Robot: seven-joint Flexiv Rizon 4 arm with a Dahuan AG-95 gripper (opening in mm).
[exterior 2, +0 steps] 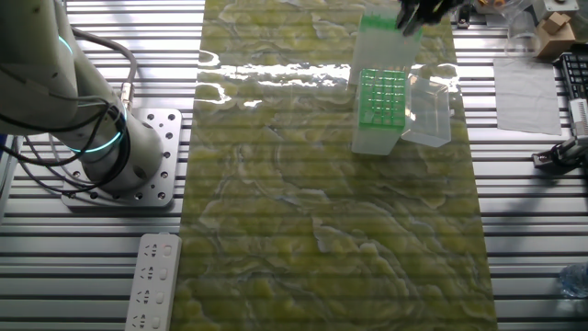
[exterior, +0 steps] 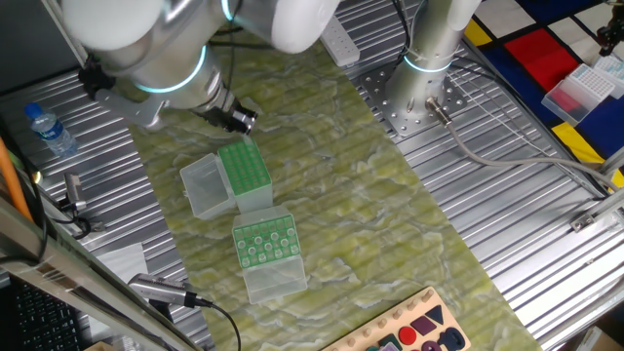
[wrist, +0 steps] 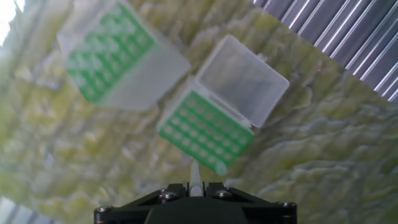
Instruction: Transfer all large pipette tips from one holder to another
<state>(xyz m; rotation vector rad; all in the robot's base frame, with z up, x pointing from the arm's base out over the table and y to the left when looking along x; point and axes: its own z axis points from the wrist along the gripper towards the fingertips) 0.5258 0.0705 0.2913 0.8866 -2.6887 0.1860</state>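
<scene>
Your claw point(wrist: 194, 194) sits at the bottom edge of the hand view with a single whitish pipette tip point(wrist: 194, 176) standing up out of it, so judge it clamped on that tip, though the fingers themselves show at the bottom of the frame and you cannot see the pads. The tip's long axis runs straight toward 12 o'clock in that view, and its narrow end points at the near edge of the open-lidded green rack point(wrist: 206, 132), which lies just beyond at 12 to 1 o'clock with its clear lid point(wrist: 242, 79) hinged away at 1 o'clock. The second green rack point(wrist: 115, 53) sits farther off at 10 o'clock, blurred, with pale dots that look like the remaining large pipette tips point(wrist: 99, 59), though you cannot count them there. In one fixed view the wrist hovers at 12 o'clock of the upper rack point(exterior: 244, 174), while the rack with clear white dots point(exterior: 265, 241) lies at 6 o'clock of it on the tabletop point(exterior: 370, 205); in the other fixed view the claw point(exterior 2: 418, 14) hangs at the far top edge, above and just beyond the green rack point(exterior 2: 381, 97) there. What your coming move depends on is this: the nearer rack is dead ahead along the tip's own axis, so you need mostly a forward shift and a descent, keeping the tip upright over one hole
</scene>
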